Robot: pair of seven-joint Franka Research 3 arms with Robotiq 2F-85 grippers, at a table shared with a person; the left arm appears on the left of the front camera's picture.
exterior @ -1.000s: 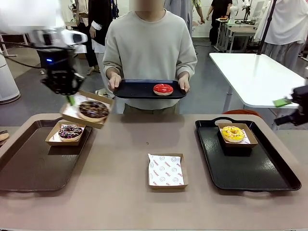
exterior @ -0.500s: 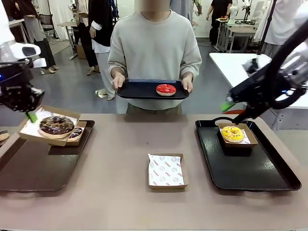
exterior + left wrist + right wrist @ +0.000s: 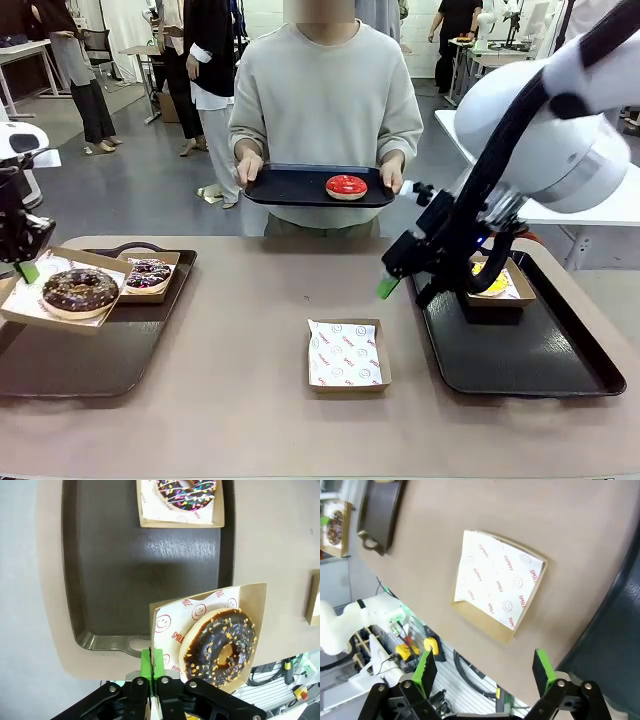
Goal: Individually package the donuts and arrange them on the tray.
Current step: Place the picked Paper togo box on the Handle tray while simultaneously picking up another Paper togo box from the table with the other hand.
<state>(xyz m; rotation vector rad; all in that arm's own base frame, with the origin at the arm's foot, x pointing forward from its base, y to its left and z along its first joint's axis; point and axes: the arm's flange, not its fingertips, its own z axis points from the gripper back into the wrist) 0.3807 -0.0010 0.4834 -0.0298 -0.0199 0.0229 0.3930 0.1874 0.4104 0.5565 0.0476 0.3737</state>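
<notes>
The left gripper (image 3: 24, 268) is at the far-left edge of the table (image 3: 240, 400). Its jaws are pinched narrow on the rim of a paper-lined box (image 3: 172, 625) that carries the nut-flecked chocolate donut (image 3: 72, 290). The box is tilted and hangs over the left end of the left tray (image 3: 70, 365); whether it touches the tray is hard to judge from these angles. Just right of it, at the tray's far edge, a second box (image 3: 168, 262) lies flat, holding the sprinkled chocolate donut (image 3: 148, 274) (coloured sprinkles and pale stripes in the left wrist view).

The right gripper (image 3: 408, 290) hangs right of the middle, beside the left rim of the right tray (image 3: 530, 370). Its green-padded fingers are spread wide with nothing between them. Nearer and to its left, around the middle of the table, lies an empty box (image 3: 345, 355) lined with printed white paper. The yellow donut (image 3: 497, 283) sits in its own box at the far end of the right tray, partly hidden behind the right arm.

Across the table a person holds a black tray (image 3: 290, 188) in both hands, with the red donut (image 3: 346, 186) on it, right of its centre.
</notes>
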